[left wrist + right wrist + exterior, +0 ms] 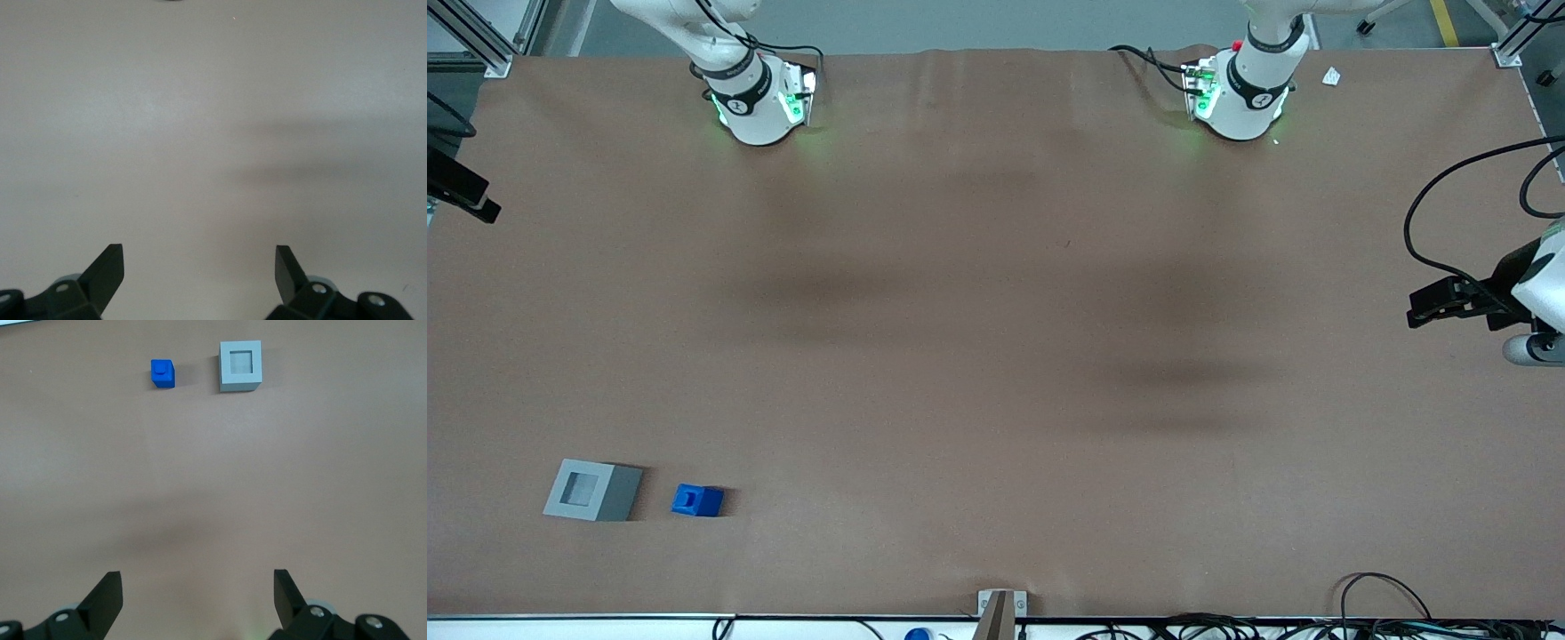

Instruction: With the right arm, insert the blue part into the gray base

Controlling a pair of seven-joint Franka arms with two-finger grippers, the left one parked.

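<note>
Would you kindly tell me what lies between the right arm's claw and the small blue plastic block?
Only bare brown table, the right wrist view shows; the open claw is well apart from the blue block.

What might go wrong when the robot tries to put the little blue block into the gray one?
1. The blue part is small, and the gripper hangs with open jaws well away from it, so a slightly off approach might nudge it instead of grabbing it.
2. The gray base sits loose on the table close beside the blue part; a jaw may bump it.
3. Its recess looks snug, so a tilted block may jam.
</note>
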